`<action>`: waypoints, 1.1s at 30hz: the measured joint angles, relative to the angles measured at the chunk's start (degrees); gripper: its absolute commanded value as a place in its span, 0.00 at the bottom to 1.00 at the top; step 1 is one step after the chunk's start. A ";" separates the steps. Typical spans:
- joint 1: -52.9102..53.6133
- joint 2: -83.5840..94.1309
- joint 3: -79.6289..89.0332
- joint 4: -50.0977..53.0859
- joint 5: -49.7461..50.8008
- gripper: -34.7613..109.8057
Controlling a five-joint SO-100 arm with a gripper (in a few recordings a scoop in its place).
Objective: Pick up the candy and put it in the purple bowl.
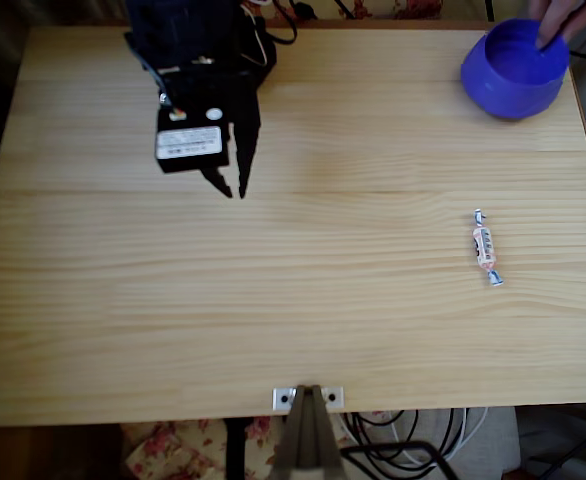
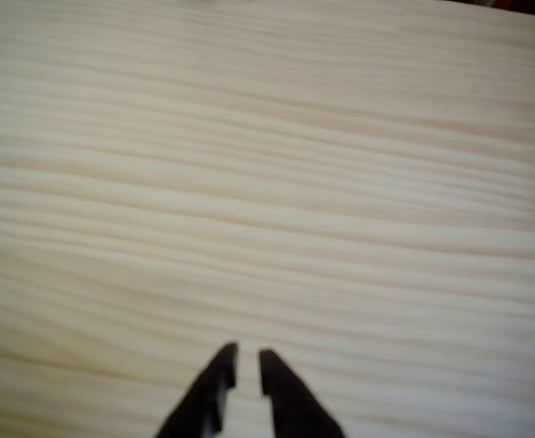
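Gripper (image 1: 235, 188): black, two-fingered, carried on a black arm (image 1: 198, 60) that enters from the top edge of the overhead view, left of centre. Fingers point down the picture and taper to tips that nearly meet. In the wrist view the gripper (image 2: 246, 363) shows as two dark tips at the bottom edge with only a narrow slit between them; jaws clenched, grasping nothing. A white label (image 1: 188, 142) sits on the black motor housing just behind the fingers.

Table (image 1: 273, 300): pale pine, grain running across the overhead view; bare wood lies under and ahead of the fingertips in the wrist view (image 2: 267, 182).

Candy (image 1: 485, 247): one small wrapped sweet, white wrapper with reddish print and twisted ends, lying flat on the table in the right half of the overhead view, long axis roughly up and down the picture. Well apart from the gripper.

Purple bowl (image 1: 508, 85): round, bluish-purple, smooth-sided, at the top right corner of the table, tilted so its opening faces up and right. Above the candy in the picture, apart from it.

Person's hand (image 1: 563, 20): at the top right edge, fingers on the bowl's far rim.

Metal bracket (image 1: 308, 398): at the table's near edge, centre bottom, holding a grey post.

Cables (image 1: 403, 440): dark, on the floor below the table's near edge.
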 measured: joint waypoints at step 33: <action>0.79 0.00 0.00 -0.18 1.05 0.26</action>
